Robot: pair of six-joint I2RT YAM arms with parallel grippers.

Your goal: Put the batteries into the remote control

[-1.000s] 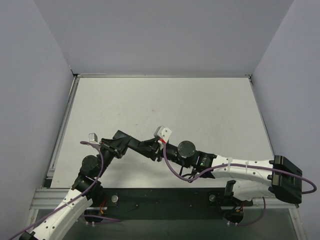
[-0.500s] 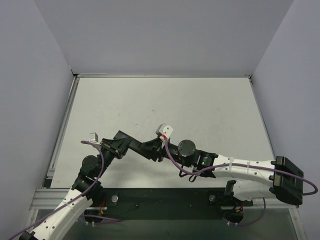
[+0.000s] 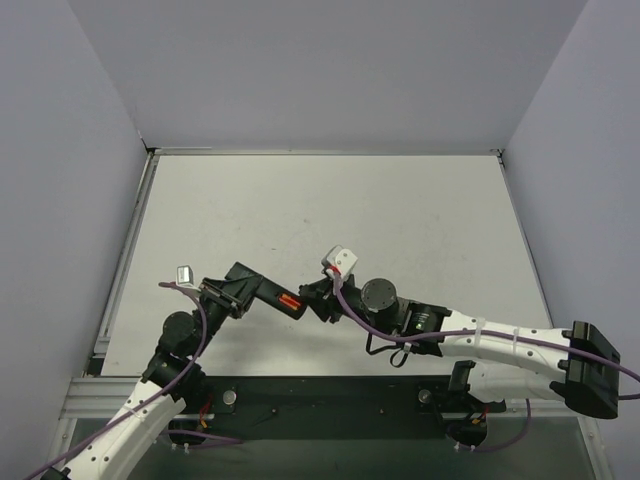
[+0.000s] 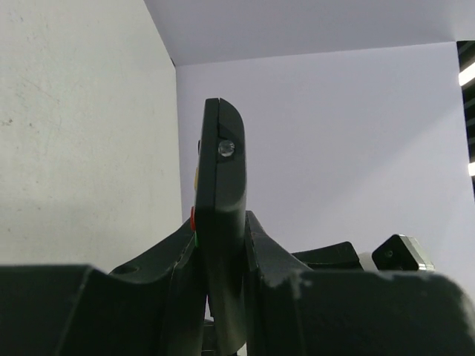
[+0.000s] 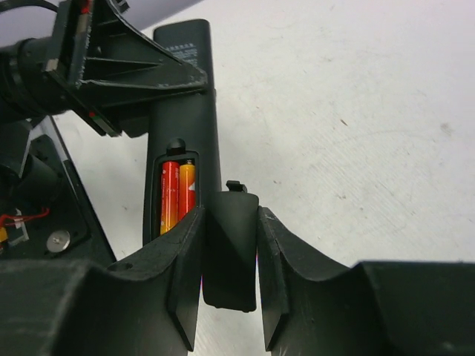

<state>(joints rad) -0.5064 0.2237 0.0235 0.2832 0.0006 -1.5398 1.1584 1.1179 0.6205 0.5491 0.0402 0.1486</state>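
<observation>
My left gripper (image 3: 256, 291) is shut on the remote control (image 3: 287, 302) and holds it above the table. In the left wrist view the remote (image 4: 221, 185) stands edge-on between the fingers. Its back faces up with the battery bay open, and the two red batteries (image 5: 177, 196) lie side by side inside it; they also show in the top view (image 3: 291, 301). My right gripper (image 5: 230, 274) is shut on the small black battery cover (image 5: 231, 245), held just beside the remote's (image 5: 185, 111) open end. In the top view the right gripper (image 3: 322, 299) sits right of the remote.
The white table (image 3: 400, 220) stretches beyond both arms, with grey walls on three sides. The dark base rail (image 3: 330, 400) runs along the near edge. The left arm's wrist (image 5: 89, 67) crowds the remote's far end.
My right gripper has drawn back to the right with the cover. The remote's open bay with the red batteries now shows in the top view. The left arm has held still.
</observation>
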